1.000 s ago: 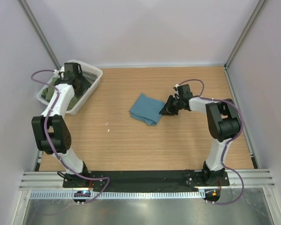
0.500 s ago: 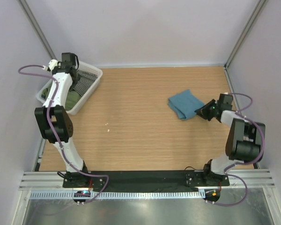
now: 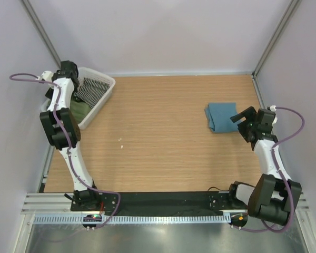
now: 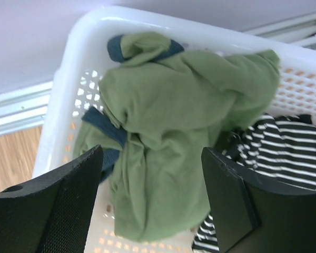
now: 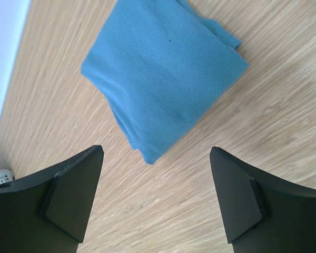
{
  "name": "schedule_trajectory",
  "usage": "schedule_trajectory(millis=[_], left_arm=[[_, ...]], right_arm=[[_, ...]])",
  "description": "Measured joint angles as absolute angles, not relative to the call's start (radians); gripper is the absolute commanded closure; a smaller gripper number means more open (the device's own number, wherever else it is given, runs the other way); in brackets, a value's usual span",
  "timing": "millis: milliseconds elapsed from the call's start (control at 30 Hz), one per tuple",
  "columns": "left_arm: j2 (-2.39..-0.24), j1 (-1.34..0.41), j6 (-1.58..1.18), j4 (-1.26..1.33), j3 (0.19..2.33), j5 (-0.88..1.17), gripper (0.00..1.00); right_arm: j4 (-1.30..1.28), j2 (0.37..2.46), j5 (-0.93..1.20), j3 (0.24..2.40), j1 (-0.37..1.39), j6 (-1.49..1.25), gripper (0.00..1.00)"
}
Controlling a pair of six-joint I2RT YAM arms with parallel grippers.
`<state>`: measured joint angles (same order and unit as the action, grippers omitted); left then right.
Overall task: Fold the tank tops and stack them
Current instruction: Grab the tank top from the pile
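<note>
Teal top [image 5: 163, 74], folded, 3 o'clock, below right gripper [image 5: 154, 195]: wide open, empty. Olive top [image 4: 168, 132], crumpled in basket [image 4: 73, 68], 10 o'clock, below left gripper [image 4: 152, 200]: wide open, empty.

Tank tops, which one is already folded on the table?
The teal-blue tank top, lying folded flat on the wooden table; the olive-green tank top sits crumpled in the white basket.

We see a white plastic basket [image 4: 58, 121] at the far left corner of the wooden worktop [image 3: 158, 158]. A black-and-white striped cloth [image 4: 284, 153] lies bunched inside it. A small white speck [image 3: 121, 139] sits on the wood, well apart from the basket.
</note>
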<state>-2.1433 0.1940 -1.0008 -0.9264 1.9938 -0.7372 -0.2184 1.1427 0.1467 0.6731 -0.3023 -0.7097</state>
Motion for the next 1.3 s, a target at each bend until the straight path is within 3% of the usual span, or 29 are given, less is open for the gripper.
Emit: schedule_trajectory(millis=[300,433,1300], left_arm=[[-2.162,0.212,-0.9,-0.814,1.993,-0.759,0.31],[-2.171,0.212,-0.859,-0.773,1.993,-0.757,0.4],[-2.18,0.123,-0.745,-0.744,1.993,-0.767,0.41]], right_arm=[[-0.249,1.103,0.149,0.673,-0.302,-0.698,0.11],[-0.255,1.09,0.157,0.673,-0.302,-0.694,0.12],[-0.239,1.067,0.247,0.673,-0.302,-0.702,0.12]])
